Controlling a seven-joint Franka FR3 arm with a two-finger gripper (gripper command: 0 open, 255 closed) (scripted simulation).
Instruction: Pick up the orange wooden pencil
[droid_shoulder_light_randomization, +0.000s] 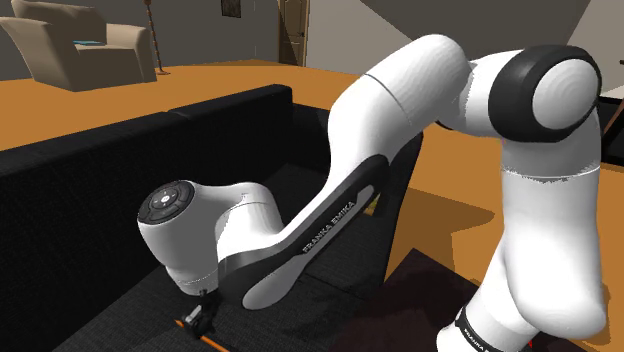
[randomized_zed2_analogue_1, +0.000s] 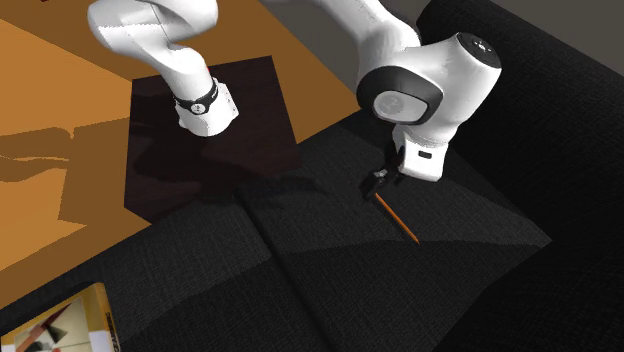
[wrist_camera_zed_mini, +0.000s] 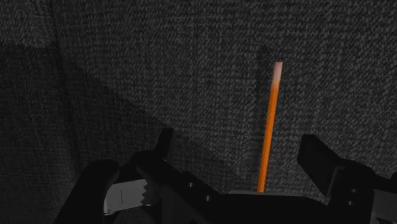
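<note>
Hand (wrist_camera_zed_mini: 239, 145) open astride orange pencil (wrist_camera_zed_mini: 270, 127)

I've got the arm (droid_shoulder_light_randomization: 345, 195) arched high and folded down low, wrist bent, gripper (wrist_camera_zed_mini: 239, 141) aimed downward, its two black fingers (wrist_camera_zed_mini: 164, 145) standing well apart, clasping nothing.

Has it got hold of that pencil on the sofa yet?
Done: the gripper is low over the black sofa cushion, straddling one end of the orange pencil. In hand: its fingers stand apart, clear of the pencil, so nothing is gripped yet. Left: close on it and lift.
</note>
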